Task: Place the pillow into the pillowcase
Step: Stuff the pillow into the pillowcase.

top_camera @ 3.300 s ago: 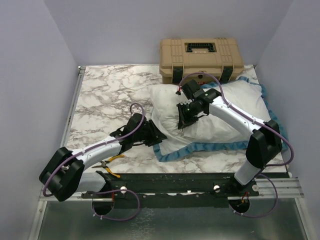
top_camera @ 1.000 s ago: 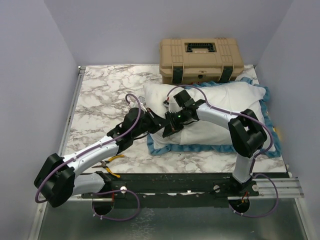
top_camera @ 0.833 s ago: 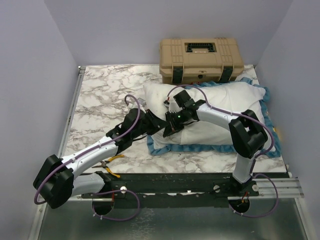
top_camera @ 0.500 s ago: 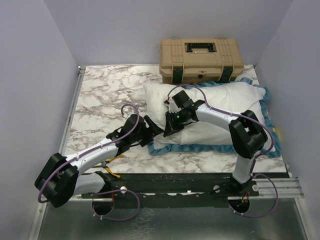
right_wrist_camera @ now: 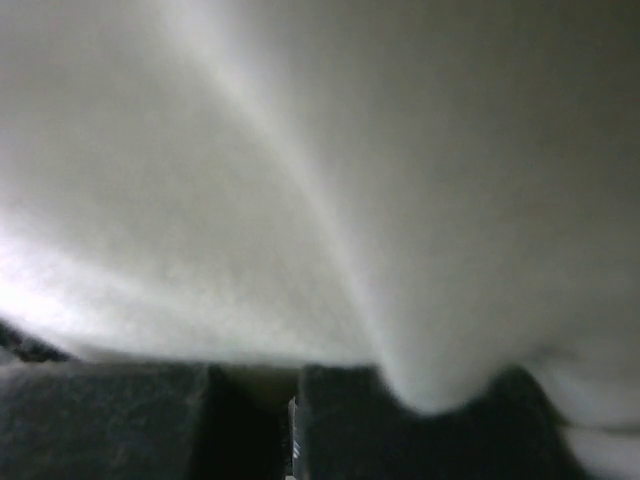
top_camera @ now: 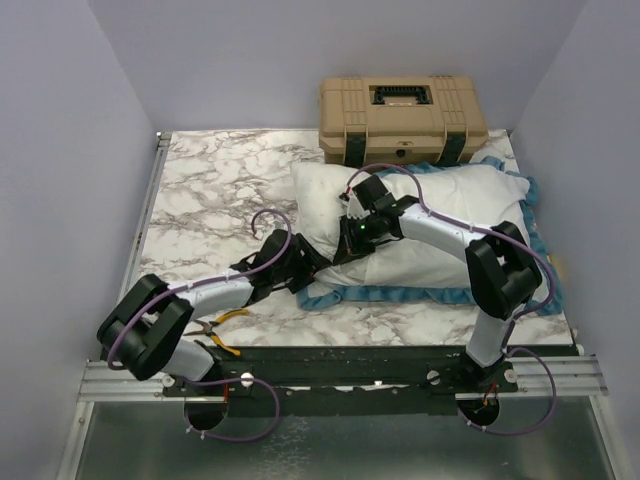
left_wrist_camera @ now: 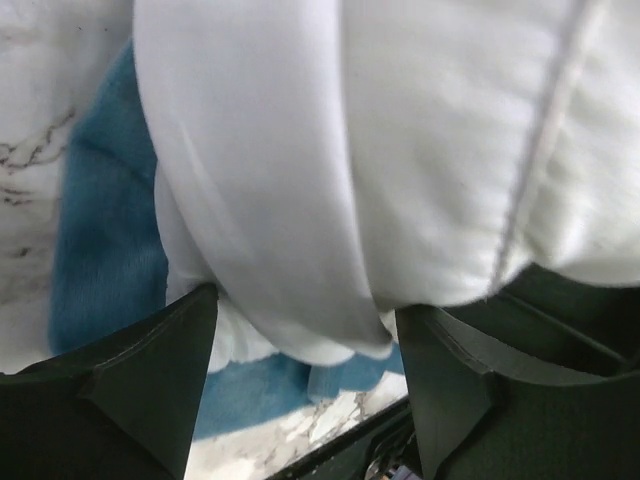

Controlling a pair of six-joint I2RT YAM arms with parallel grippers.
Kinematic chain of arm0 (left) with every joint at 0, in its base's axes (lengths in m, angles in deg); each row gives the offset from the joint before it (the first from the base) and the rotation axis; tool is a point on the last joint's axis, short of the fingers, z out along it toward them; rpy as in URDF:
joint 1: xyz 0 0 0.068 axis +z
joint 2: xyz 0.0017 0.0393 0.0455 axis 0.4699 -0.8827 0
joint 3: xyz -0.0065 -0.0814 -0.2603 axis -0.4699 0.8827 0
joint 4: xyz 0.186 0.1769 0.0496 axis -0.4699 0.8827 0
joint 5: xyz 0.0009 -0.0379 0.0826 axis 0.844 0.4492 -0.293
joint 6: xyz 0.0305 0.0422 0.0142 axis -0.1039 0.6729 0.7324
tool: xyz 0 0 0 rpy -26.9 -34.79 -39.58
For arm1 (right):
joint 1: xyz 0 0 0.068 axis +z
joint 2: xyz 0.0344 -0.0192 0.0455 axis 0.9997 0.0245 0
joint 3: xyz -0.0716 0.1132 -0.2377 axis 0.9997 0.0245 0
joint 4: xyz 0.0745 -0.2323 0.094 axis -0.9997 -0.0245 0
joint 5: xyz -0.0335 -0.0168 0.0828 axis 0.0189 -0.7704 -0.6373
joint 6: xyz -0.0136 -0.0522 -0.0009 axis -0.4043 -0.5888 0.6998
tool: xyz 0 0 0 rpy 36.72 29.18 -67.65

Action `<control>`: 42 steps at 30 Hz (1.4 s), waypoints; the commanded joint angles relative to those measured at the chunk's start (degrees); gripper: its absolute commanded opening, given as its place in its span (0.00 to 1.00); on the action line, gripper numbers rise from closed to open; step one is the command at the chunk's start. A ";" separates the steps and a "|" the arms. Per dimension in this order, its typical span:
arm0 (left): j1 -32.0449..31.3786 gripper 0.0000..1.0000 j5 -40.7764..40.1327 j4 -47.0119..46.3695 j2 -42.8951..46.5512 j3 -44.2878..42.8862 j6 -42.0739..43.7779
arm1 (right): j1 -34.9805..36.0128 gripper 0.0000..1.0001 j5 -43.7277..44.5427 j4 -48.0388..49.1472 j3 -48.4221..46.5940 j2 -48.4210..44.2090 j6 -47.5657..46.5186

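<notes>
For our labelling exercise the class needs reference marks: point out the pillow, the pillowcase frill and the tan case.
pillow (top_camera: 318, 195), top external view, its bare white left end.
pillowcase frill (top_camera: 420, 294), top external view, the blue edging along the near side.
tan case (top_camera: 400, 125), top external view, its lid.

1. The top view hangs high behind both arm bases and looks down and forward over the whole marble surface (top_camera: 220, 190), from far.
2. The left wrist view looks out between the fingers of the left claw (left_wrist_camera: 305, 310), very near to the pillow (left_wrist_camera: 400, 150) and the pillowcase (left_wrist_camera: 100, 240) frill.
3. The right wrist view is almost against white cloth (right_wrist_camera: 300, 180), out of focus.
4. The first two share the pillow's near left corner.
</notes>
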 commanded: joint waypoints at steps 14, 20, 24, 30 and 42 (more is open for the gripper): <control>0.69 0.00 -1.15 -1.73 -12.46 -3.74 2.53 | -8.44 0.00 13.11 -9.38 -5.27 -9.00 0.07; 1.36 0.00 -3.87 3.77 -4.67 -1.22 4.72 | -9.64 0.00 20.38 -10.69 -4.99 -11.63 -1.44; 1.82 0.00 -3.77 5.12 0.80 2.82 4.77 | -10.34 0.00 20.93 -10.41 -5.83 -12.71 -2.52; 2.32 0.00 -4.77 10.28 9.90 4.33 6.62 | -10.49 0.00 20.16 -10.64 -6.04 -11.21 -2.86; 3.67 0.00 -4.14 15.39 12.47 2.16 12.34 | -10.17 0.00 -1.15 -2.65 -4.42 -12.49 -5.77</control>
